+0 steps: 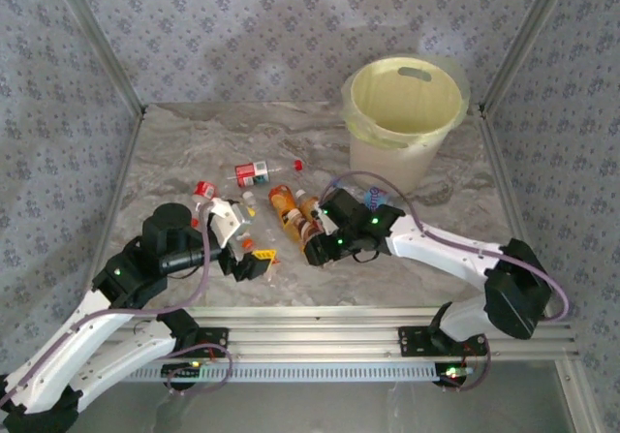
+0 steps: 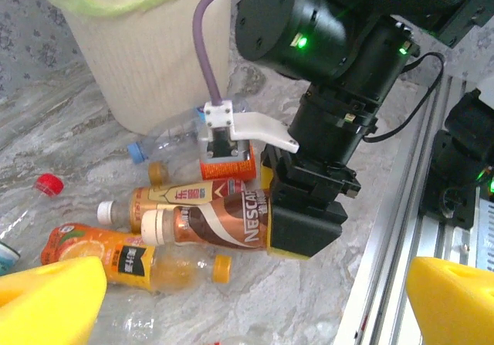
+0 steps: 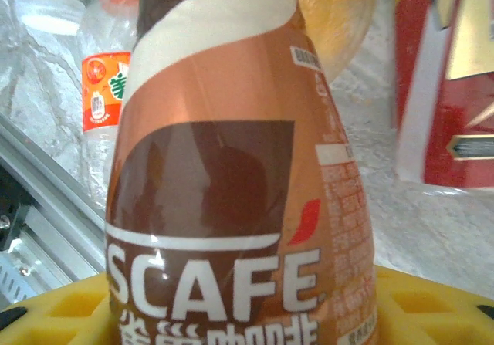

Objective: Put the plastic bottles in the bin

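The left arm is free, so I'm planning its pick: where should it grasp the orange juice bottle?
Grip the orange juice bottle across its mid-body, left tool coming straight down: it lies flat, long sides exposed, while the brown coffee bottle sits close to its cap end.

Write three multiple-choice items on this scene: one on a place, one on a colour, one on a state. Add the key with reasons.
1. Where on the table does the bin stand?
A. near left corner
B. dead centre
C. far right corner

2. What colour is the cap of the Nescafe bottle?
A. blue
B. white
C. green

3. How is the left gripper?
A. open, holding nothing
B. shut on a bottle
C. shut on the bin's rim

Key:
1 C, the top view shows it at the far right.
2 B, the left wrist view shows a white cap.
3 A, its yellow fingers stand wide apart with nothing between them.
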### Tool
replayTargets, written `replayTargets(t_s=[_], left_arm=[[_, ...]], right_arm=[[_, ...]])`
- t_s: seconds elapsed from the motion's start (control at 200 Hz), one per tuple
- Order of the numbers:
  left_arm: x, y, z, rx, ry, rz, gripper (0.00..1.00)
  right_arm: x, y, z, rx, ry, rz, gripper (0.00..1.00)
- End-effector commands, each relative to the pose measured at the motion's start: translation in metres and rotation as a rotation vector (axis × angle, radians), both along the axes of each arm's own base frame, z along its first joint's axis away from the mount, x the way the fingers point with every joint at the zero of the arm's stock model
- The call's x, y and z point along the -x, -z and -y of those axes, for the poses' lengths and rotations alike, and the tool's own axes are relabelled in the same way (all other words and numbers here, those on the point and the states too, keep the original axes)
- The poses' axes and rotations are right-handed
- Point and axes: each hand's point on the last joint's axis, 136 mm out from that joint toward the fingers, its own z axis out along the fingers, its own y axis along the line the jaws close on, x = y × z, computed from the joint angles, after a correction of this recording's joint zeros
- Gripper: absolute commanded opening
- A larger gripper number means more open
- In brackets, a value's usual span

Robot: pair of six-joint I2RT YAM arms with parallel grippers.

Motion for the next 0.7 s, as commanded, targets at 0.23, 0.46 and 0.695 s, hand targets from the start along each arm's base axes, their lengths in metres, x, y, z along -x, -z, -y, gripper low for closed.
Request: replayTargets(t_s=[0.23, 0.46, 0.695], left_arm=[[-0.024, -0.05, 0.037, 0.141, 0.048, 0.046, 1.0], [-0.042, -0.079, 0.062, 0.167, 0.091, 0.09, 1.0], [-0.058, -0.089, 0.081, 0.165, 0.122, 0.095, 1.0]], right_arm=[[-0.024, -0.088, 0.043, -0.042, 0.082, 0.206, 0.59], [-0.053, -0.179, 0.07, -0.114, 0.16, 0.417, 0.59], [-0.091, -0.245, 0.098, -0.123, 0.245, 0.575, 0.59]])
